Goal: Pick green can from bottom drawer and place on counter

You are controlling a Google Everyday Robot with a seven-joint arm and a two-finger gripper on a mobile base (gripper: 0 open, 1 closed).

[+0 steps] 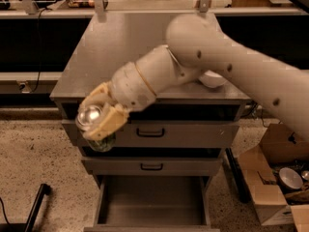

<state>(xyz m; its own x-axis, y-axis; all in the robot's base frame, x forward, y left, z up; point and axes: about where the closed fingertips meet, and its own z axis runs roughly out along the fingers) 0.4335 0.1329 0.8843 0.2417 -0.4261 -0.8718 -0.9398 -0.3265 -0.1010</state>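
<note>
Arm (231,57): thick rounded off-white shell, smooth, slightly glossy, with a few small dark round dots along the big segment. Wrist section is narrower and barrel-shaped, same off-white, with a thin tan ring seam round it. Gripper (98,116) sits in front of the left end of the top drawer (193,133). It is pale yellow-tan with blocky jaws, duller than the arm shell.

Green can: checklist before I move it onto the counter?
1. Green can gripped by end effector: ok.
2. Can out of bottom drawer: ok; the drawer stands open.
3. Can over counter: not ok; it shows in front of the left front corner.
4. Bare counter near that corner to land on: ok.
5. Bowl clear of arm: cannot tell, mostly hidden.
</note>
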